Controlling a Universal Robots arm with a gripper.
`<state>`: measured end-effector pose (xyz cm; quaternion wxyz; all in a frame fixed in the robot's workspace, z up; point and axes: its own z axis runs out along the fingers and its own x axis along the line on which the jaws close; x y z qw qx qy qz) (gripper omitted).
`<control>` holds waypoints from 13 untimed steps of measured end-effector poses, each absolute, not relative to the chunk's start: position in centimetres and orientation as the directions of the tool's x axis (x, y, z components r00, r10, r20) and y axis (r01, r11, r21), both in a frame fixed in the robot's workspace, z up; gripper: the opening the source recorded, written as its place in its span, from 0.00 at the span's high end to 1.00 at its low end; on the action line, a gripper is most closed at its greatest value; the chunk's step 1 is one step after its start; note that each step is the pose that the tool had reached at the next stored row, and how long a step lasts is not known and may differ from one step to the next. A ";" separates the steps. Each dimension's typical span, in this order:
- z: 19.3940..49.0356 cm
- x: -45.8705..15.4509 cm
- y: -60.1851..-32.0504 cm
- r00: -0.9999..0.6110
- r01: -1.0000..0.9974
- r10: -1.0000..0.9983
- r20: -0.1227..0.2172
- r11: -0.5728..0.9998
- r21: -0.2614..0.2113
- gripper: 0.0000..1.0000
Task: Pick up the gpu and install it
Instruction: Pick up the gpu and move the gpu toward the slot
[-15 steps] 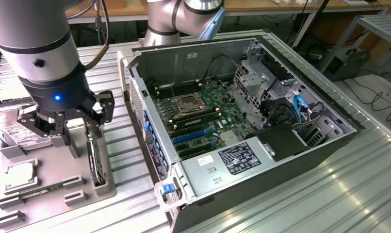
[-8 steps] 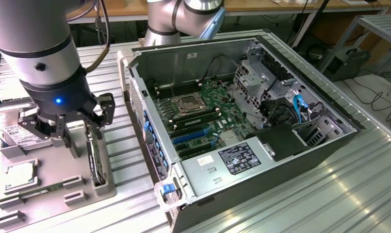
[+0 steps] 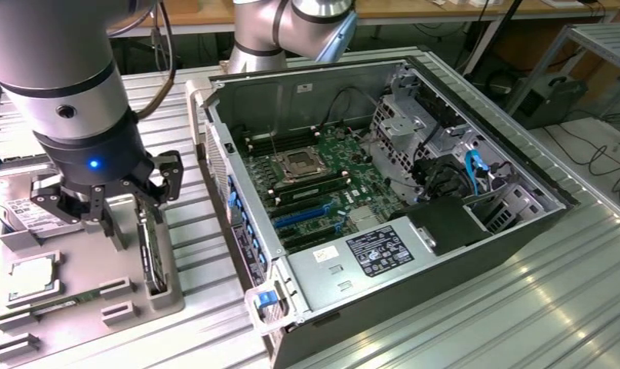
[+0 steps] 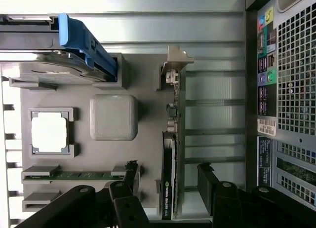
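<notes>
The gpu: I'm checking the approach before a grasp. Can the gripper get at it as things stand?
Probably yes. The gpu stands on edge in the grey tray, and the open gripper hangs over it with a finger on either side; nothing lies between.

The claw (image 3: 135, 219) hung with its fingers spread wide over the gpu (image 3: 154, 261), which stood on edge in the grey tray (image 3: 76, 330); contact could not be made out. A hard drive (image 3: 21, 211), a processor (image 3: 33, 277) and a memory stick (image 3: 69, 302) lay in that tray. Towards the exterior view's right, the open computer case (image 3: 289, 96) lay on the ribbed metal surface (image 3: 515, 307), its motherboard (image 3: 331, 173) exposed.
</notes>
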<state>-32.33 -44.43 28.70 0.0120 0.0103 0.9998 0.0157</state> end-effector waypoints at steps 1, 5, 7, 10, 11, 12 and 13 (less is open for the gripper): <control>28.7 -32.3 -44.5 -1.000 0.020 0.021 -0.024 0.999 0.031 0.40; 28.3 -32.3 -44.5 -1.000 0.020 0.021 -0.024 0.999 0.031 0.40; 28.1 -32.3 -44.6 -1.000 0.020 0.021 -0.024 0.999 0.031 0.40; 27.8 -32.3 -44.7 -1.000 0.020 0.021 -0.024 0.999 0.031 0.40; 27.7 -32.3 -44.8 -1.000 0.020 0.021 -0.024 0.999 0.031 0.40; 27.7 -32.3 -44.8 -1.000 0.020 0.021 -0.024 0.999 0.031 0.40; 27.5 -32.3 -44.9 -1.000 0.020 0.021 -0.024 0.999 0.031 0.40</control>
